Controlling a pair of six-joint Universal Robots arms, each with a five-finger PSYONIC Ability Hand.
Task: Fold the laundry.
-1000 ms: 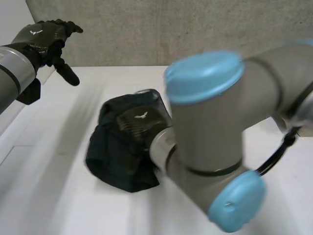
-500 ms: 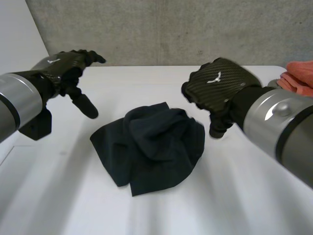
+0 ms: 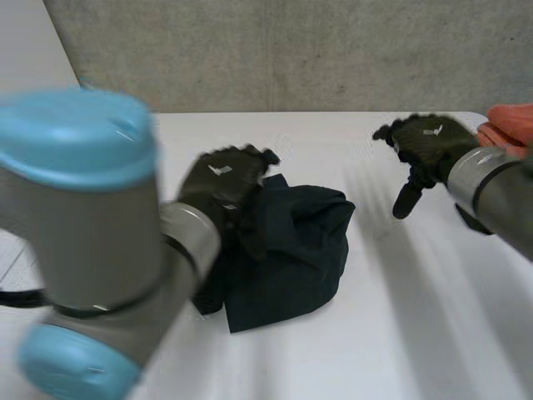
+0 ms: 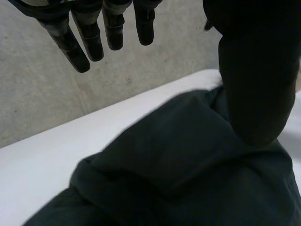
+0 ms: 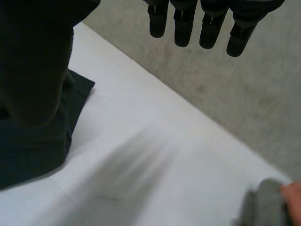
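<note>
A dark, crumpled cloth (image 3: 296,250) lies bunched in the middle of the white table (image 3: 400,325). My left hand (image 3: 223,179) is over the cloth's left upper part, and its arm crosses the near left of the head view. In the left wrist view its fingers (image 4: 94,35) are straight and spread apart from the thumb (image 4: 254,75), with the cloth (image 4: 178,169) under the palm and nothing pinched. My right hand (image 3: 429,142) hangs open above bare table to the right of the cloth. Its fingers (image 5: 202,26) are straight, and the cloth's edge (image 5: 28,150) lies beside its thumb (image 5: 33,66).
A folded orange-pink cloth (image 3: 510,123) sits at the table's far right edge. In the right wrist view a grey object (image 5: 263,207) lies near that side. A concrete wall (image 3: 291,50) stands behind the table.
My left hand has swung in from the far left onto the cloth's left part. My right hand has pulled away to the right, off the cloth. The cloth has spread out a little.
</note>
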